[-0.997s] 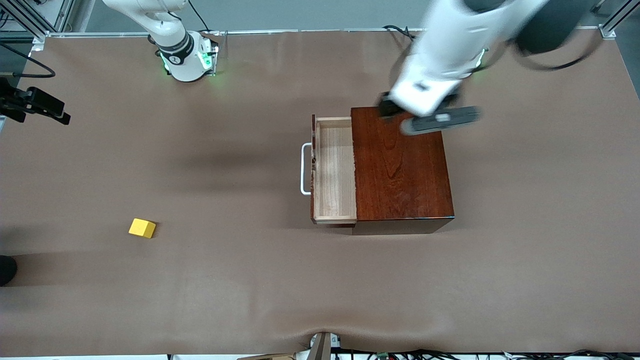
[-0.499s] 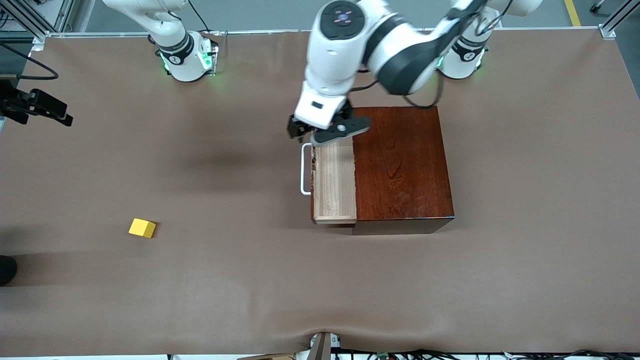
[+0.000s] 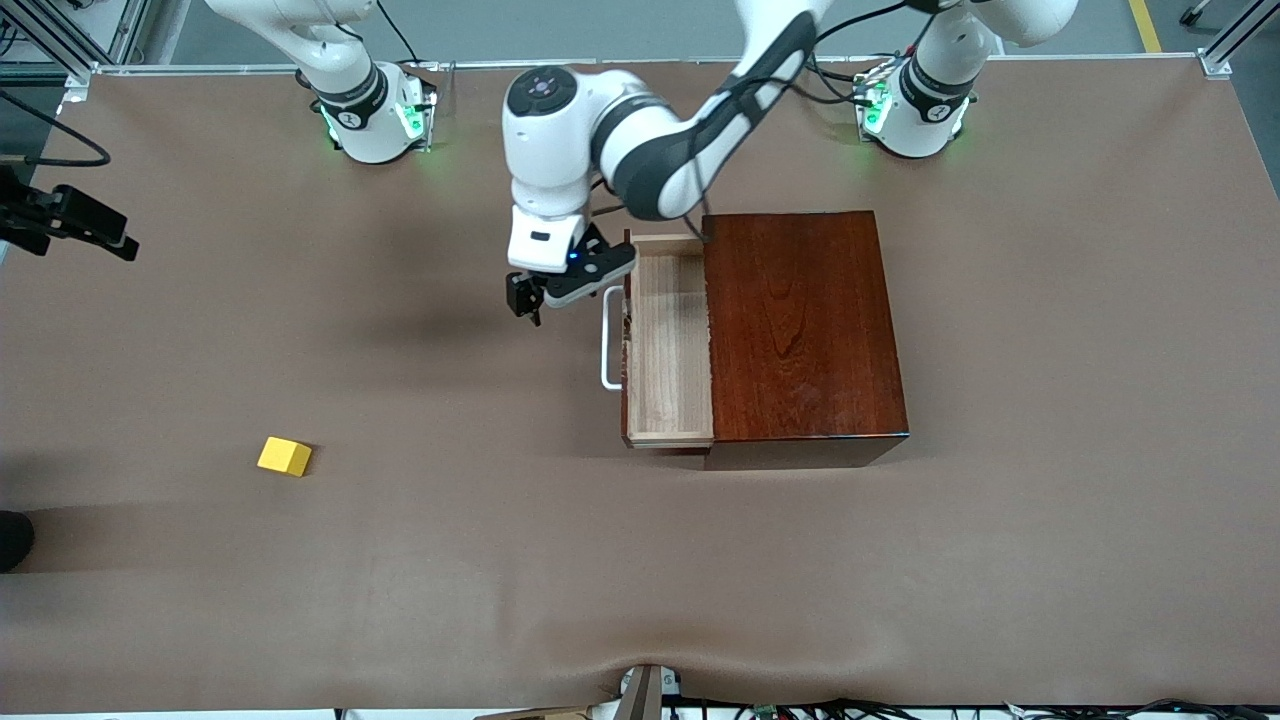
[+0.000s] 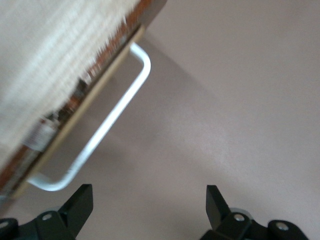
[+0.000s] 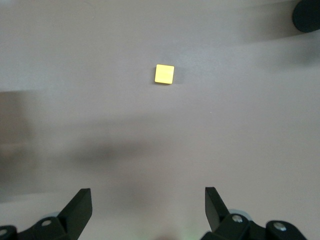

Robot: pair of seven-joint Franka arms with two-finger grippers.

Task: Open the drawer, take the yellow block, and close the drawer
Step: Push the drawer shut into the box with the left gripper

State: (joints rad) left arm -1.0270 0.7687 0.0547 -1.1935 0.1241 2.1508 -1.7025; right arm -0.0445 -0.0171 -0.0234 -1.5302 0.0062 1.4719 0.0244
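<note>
One smooth yellow block (image 3: 285,456), plain-faced cube.

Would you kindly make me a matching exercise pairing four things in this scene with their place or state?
Things:
1. drawer
2. yellow block
3. left gripper
4. right gripper

States:
A. open, high over the block
B. pulled out, tray empty
C. open, over the table beside the white handle
D. on the table toward the right arm's end

Pairs: 1-B, 2-D, 3-C, 4-A
</note>
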